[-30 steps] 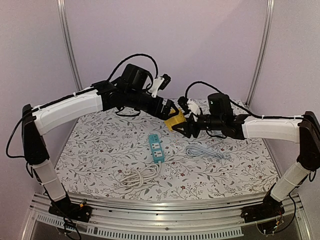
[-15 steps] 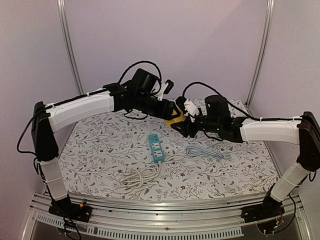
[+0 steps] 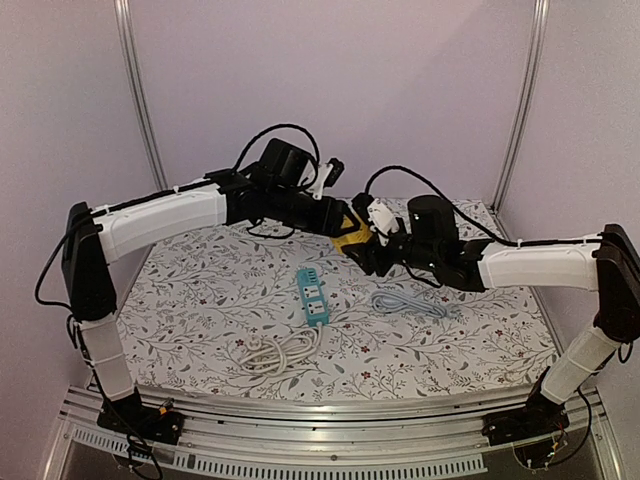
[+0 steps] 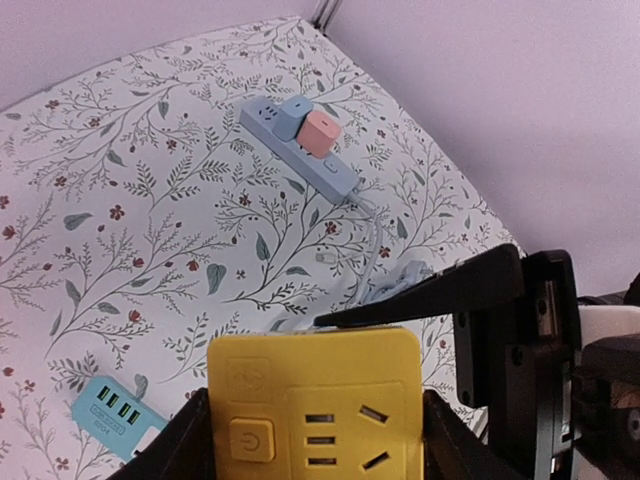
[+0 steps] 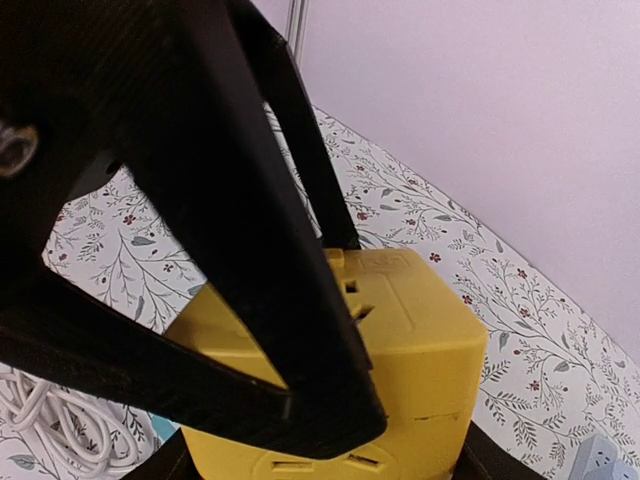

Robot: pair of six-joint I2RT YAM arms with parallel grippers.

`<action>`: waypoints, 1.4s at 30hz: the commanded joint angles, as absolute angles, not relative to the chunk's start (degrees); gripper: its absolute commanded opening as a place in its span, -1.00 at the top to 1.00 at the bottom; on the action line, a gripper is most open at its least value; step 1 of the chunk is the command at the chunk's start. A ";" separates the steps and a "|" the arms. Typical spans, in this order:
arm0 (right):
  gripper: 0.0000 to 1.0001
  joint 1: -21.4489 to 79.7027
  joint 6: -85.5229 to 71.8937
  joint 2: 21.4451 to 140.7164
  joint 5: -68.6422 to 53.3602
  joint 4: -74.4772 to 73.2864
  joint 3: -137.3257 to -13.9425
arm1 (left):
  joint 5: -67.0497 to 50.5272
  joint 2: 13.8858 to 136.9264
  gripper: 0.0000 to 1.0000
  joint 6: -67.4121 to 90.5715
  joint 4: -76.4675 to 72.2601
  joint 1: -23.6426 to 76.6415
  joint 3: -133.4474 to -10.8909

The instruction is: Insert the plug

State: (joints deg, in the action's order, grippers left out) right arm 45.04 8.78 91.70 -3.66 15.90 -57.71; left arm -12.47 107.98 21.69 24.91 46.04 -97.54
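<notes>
A yellow socket cube hangs in the air above the back of the table, between both arms. My left gripper comes in from the left. In the left wrist view its fingers press on the two sides of the cube, whose power button and slots face the camera. My right gripper holds the same cube from the other side. Its fingers flank the cube's base, half hidden by the left gripper's black fingers. The plug is hidden or out of view.
A teal power strip lies mid-table, with a white coiled cable in front of it. A light blue cable coil lies to the right. A light blue strip carrying a pink adapter lies near the back corner.
My left arm has reached right to the cube and its jaws have narrowed from wide open onto it. The right arm has shifted slightly left, still holding the cube.
</notes>
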 commanded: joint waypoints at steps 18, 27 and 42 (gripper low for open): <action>-0.98 43.98 -10.29 85.68 -4.21 11.53 -54.01 | -7.38 98.65 1.00 7.29 24.12 39.29 -88.01; -0.98 43.97 -19.47 92.19 -10.76 9.64 -57.79 | -1.17 97.56 1.00 2.76 31.23 38.06 -89.62; -0.98 51.83 -25.88 110.39 -3.33 5.50 -71.27 | 10.18 96.04 1.00 18.32 30.36 39.11 -85.27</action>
